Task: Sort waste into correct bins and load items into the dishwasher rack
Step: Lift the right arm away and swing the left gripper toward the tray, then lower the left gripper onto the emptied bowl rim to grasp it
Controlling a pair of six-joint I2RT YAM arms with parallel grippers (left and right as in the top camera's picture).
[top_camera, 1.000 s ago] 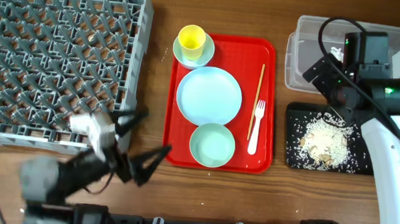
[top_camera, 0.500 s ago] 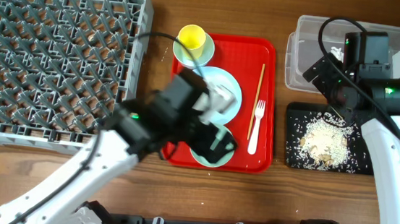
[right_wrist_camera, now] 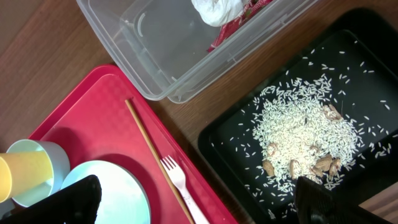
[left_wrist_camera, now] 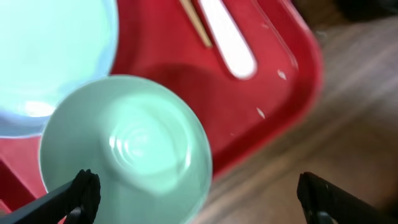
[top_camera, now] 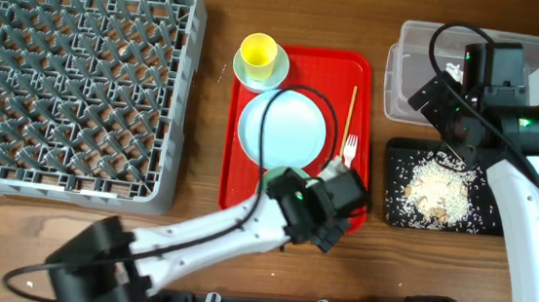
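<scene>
My left gripper hangs open low over the near blue-green bowl at the middle of the red tray's front edge. One fingertip is at the bowl's left rim, the other over bare wood. Beside it lie the pale plate, white fork and chopstick. The yellow cup stands in the far bowl. My right gripper is open and empty, high above the gap between the clear tub, which holds the wrapper, and the black tray with rice.
The grey dishwasher rack fills the left of the table and has nothing in it. The red tray sits in the middle. My left arm crosses the table's front edge towards the tray, and the right arm stands over the tub and black tray.
My left arm has swung from the table's front left across to the red tray's front edge, over the near bowl. The right arm has not moved.
</scene>
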